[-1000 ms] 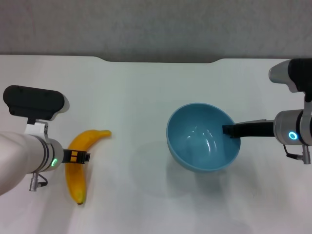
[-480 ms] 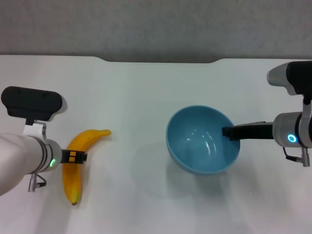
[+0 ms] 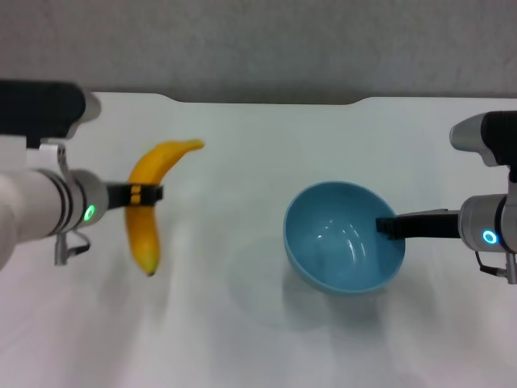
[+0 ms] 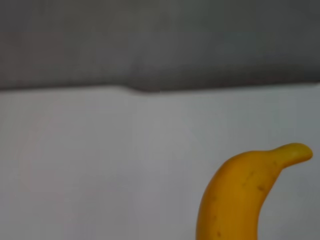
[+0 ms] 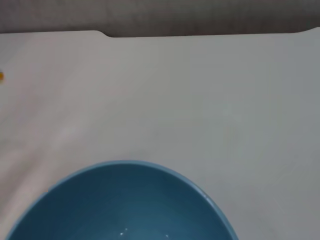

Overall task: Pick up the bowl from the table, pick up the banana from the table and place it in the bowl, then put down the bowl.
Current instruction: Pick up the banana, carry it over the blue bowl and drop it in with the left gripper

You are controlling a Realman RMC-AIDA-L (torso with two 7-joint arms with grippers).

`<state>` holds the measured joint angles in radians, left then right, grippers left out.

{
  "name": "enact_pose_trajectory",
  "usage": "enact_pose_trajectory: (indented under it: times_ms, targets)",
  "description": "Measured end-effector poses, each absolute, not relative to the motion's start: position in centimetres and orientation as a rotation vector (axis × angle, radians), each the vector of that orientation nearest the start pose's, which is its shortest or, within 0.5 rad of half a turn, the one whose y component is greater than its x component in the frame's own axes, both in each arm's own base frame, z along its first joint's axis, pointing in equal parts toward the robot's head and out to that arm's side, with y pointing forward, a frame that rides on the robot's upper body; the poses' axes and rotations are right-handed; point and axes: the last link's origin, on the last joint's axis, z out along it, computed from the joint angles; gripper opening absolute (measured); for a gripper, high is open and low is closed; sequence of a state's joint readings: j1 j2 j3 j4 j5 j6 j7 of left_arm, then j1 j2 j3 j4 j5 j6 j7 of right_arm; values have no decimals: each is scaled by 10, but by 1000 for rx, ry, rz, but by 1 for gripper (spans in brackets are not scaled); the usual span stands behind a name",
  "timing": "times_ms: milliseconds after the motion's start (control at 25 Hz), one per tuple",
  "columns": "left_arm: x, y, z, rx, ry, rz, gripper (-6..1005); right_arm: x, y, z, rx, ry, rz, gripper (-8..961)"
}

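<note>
While a second ago lying on the table (image 3: 242, 137) under the left gripper (image 3: 144, 194), now hangs lifted: the banana (image 3: 147, 202) clamped about mid-length between closed fingers, dark tip drooping below the grip, stem end reaching past it toward the far edge. Shows a faint blurred shadow underneath, so probably clear of the surface. Fills the near corner of the left wrist view, the banana (image 4: 240, 195) curving up against white table (image 4: 100, 165) and grey wall.

Across to the right, well apart from the fruit, sits pinched at its rim by the right gripper (image 3: 386, 227): the bowl (image 3: 343, 236), tilted a little, mouth open upward, shadow cast below suggesting a raised hold. Has shifted only slightly since a second ago. Takes up the near edge of the right wrist view, the bowl (image 5: 120, 205) still empty.

Means pick-up of both done; remains carrying the banana over and lowering it in, likely overhanging the rim.
</note>
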<state>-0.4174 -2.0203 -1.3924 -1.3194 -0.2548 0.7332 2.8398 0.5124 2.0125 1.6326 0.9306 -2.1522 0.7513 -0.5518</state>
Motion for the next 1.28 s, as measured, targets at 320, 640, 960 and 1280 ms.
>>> enact_pose_trajectory:
  times_ms: [320,640,960,1280]
  targets:
    - [-141,386,-9,-2009,-1069,-271,507,231,405,-46,-2247,1225,176,32]
    - [-106,373,-33,-2140,-1032,-352,507,214,411,-60,-2291,1217,184,32]
    - [-105,372,-49,-2174,-1052,-396,539,188,416,-76,-2363,1185,187,32]
    - [-116,373,-57,-2170,-1066,-392,601,186,414,-78,-2373,1182,190,34]
